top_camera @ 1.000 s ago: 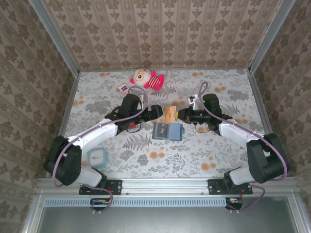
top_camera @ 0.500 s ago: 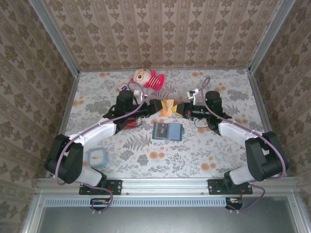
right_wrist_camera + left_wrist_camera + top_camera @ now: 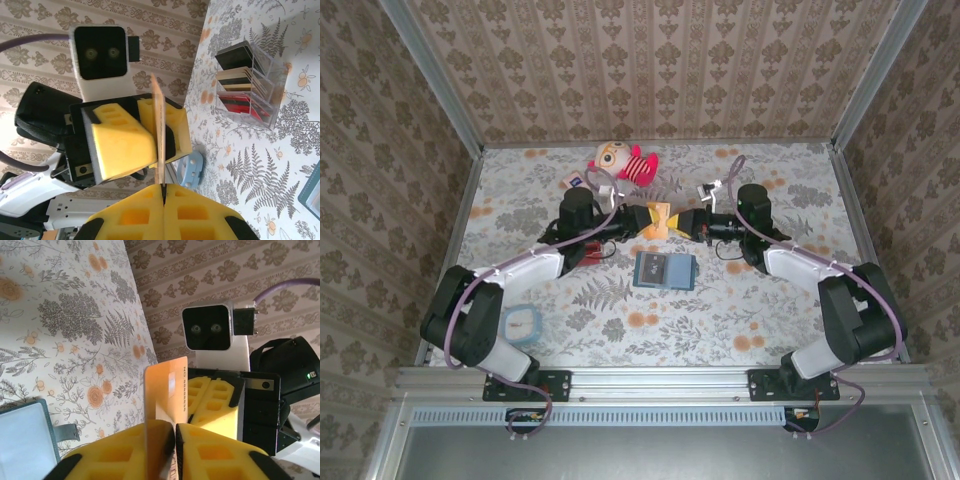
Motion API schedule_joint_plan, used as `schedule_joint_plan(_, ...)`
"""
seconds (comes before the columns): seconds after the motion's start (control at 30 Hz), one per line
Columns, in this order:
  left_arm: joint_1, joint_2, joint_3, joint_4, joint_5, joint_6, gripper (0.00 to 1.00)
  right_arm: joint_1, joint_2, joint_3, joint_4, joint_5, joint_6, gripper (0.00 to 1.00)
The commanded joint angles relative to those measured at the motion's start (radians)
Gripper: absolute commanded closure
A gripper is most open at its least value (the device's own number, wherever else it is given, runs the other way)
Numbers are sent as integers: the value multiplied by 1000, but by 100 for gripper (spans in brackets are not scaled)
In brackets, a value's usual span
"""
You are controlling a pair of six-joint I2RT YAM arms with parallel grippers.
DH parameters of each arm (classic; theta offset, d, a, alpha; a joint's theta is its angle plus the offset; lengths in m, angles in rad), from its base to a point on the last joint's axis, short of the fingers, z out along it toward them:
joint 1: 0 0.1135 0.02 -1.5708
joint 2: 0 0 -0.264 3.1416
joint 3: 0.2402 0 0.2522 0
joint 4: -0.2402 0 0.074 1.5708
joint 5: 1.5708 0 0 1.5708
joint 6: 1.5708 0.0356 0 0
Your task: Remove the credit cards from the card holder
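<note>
Already clear of the teal-blue folding card holder (image 3: pixel 665 270), one thin tan-orange credit card (image 3: pixel 167 387) is pinched by left gripper (image 3: pixel 172 437) and right gripper (image 3: pixel 163 192).

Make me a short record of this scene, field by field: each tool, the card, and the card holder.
left tool: shut on one end of the orange card
right tool: shut on the card's other end
orange card: held off the table, between both tools
card holder: lying open on the table, apart from both tools

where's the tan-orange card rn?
Top view, centre: the tan-orange card is gripped by both the left hand and right hand, just beyond the card holder.
</note>
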Motion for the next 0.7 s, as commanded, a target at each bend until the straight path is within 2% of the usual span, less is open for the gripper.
schedule_joint_plan(0.0, 11, -33, -28, 83, 20, -27, 85, 4, 17, 40, 8, -34, -8, 100)
schedule_joint_plan(0.13, 16, -57, -51, 68, 4, -14, 100, 4, 31, 52, 2, -41, -8, 100)
schedule_joint_plan(0.2, 17, -68, -60, 62, -1, -9, 100, 4, 34, 56, -11, -43, -20, 100)
schedule_joint_plan(0.23, 20, -71, -60, 53, -3, -1, 100, 4, 32, 62, -33, -44, -34, 96)
schedule_joint_plan(0.33, 27, -93, -44, -34, -15, 67, 100, 4, 19, 89, -198, -20, -137, 64)
schedule_joint_plan(0.4, 31, -119, -12, -199, -51, 172, 100, 2, -5, 97, -300, 14, -216, 46)
schedule_joint_plan(0.5, 37, -152, 56, -479, -168, 336, 100, 0, -46, 108, -419, 72, -314, 32)
schedule_joint_plan(0.57, 51, -162, 101, -598, -201, 409, 100, -4, -70, 116, -487, 105, -360, 23)
schedule_joint_plan(0.67, 78, -170, 167, -739, -231, 530, 100, -12, -104, 111, -531, 155, -407, 16)
